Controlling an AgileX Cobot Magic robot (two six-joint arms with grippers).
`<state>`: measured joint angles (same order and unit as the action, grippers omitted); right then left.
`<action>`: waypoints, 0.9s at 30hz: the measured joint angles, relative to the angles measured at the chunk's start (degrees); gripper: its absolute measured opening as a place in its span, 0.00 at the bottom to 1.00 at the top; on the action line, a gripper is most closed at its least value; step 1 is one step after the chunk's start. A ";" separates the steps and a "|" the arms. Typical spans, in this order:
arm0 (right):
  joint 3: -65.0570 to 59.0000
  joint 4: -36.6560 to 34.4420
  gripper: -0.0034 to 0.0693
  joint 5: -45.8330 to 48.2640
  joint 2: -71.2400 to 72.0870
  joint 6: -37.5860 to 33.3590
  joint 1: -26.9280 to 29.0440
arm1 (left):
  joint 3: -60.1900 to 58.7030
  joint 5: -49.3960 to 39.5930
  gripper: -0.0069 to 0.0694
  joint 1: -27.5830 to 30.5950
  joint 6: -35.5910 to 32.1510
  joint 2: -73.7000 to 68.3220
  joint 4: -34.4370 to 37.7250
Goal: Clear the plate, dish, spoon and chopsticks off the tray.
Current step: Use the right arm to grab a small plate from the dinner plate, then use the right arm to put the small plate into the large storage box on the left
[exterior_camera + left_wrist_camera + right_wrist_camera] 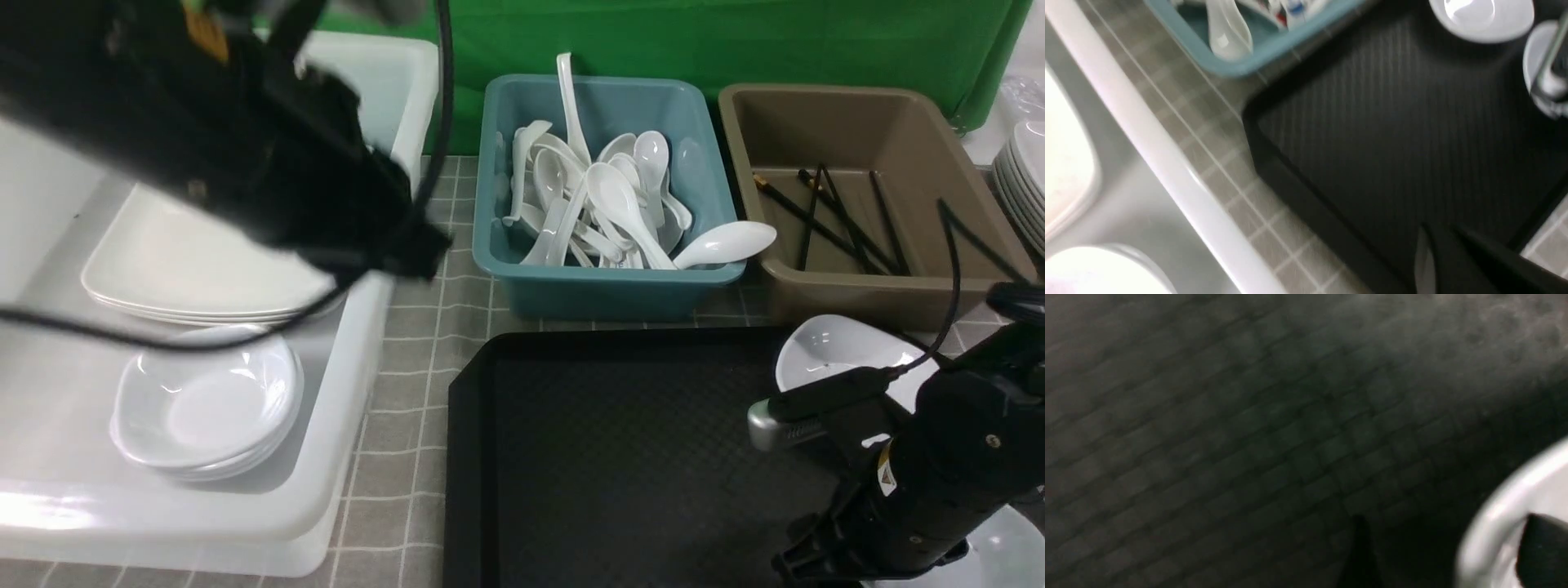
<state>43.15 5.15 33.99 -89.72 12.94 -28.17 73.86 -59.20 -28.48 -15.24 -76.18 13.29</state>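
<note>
Tray (620,441) of black textured plastic, bearing a small deep white dish (841,355) at its far right corner. The right gripper (1449,555), jaws apart, has one finger over the rim of a second white vessel (1502,514). The left gripper (1439,241), jaws together, hangs near the white plastic tub (359,367).

Dish (833,351) on tray (620,457) far right; spoon tub (604,298) behind tray; plate tub (347,457) left

Setting: work surface and backdrop.
A grey table covering (408,359) ruled with pale grid lines lay underneath; a green cloth backdrop (735,41) (folded at its right edge) closed the far side, and glare brightened the white tub's (204,531) near rim.
</note>
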 joint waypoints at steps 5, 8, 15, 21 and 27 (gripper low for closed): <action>0.23 0.33 0.40 -0.95 -0.30 0.58 -0.05 | -6.01 0.66 0.10 0.00 -8.47 -0.05 0.00; 0.60 0.71 0.33 -0.43 0.38 -0.28 -0.01 | -6.94 3.18 0.10 0.00 -9.93 -0.05 0.00; 2.29 0.82 0.23 5.30 4.36 -0.47 -0.01 | -6.94 9.75 0.10 0.00 -10.00 0.90 -0.01; 3.40 0.05 0.16 6.88 12.90 -0.66 -0.01 | -6.94 12.34 0.10 0.00 -8.82 1.12 -0.22; 3.69 -0.53 0.14 8.19 17.58 -0.68 -0.01 | -6.94 14.07 0.10 0.00 -8.16 1.12 -0.41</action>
<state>46.83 4.62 42.18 -72.14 12.26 -28.18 66.92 -45.13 -28.48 -23.40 -75.06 12.88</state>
